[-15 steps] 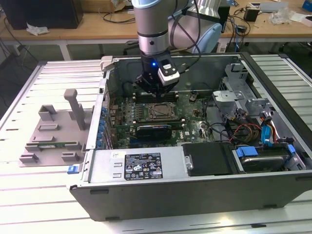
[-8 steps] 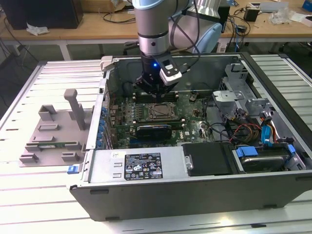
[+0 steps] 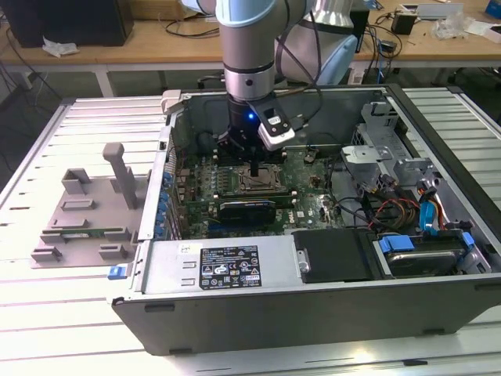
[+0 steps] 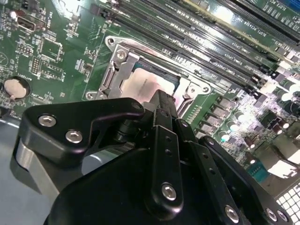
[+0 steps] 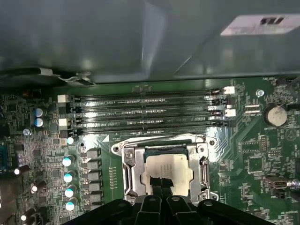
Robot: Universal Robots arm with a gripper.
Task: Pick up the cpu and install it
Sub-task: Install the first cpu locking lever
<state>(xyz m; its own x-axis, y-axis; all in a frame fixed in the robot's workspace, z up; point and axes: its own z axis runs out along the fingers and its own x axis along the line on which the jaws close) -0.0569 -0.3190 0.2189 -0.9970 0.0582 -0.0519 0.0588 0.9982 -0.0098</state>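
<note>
The arm [image 3: 249, 31] has pale blue joint caps over a silver metal tube, and a black cable loops beside it. A small blue light glows above the black gripper [image 4: 161, 105], whose linkage plates carry round silver screws.

The cpu [image 5: 168, 167] has a pale, brushed-looking metal top with a dull sheen, framed by a bright silvery metal socket bracket [image 5: 130, 169]. The claw [image 4: 161, 105] is matt black plastic or coated metal with shiny steel screws. The motherboard [image 5: 253, 159] is glossy green, the computer case [image 3: 258, 313] plain grey sheet metal
</note>
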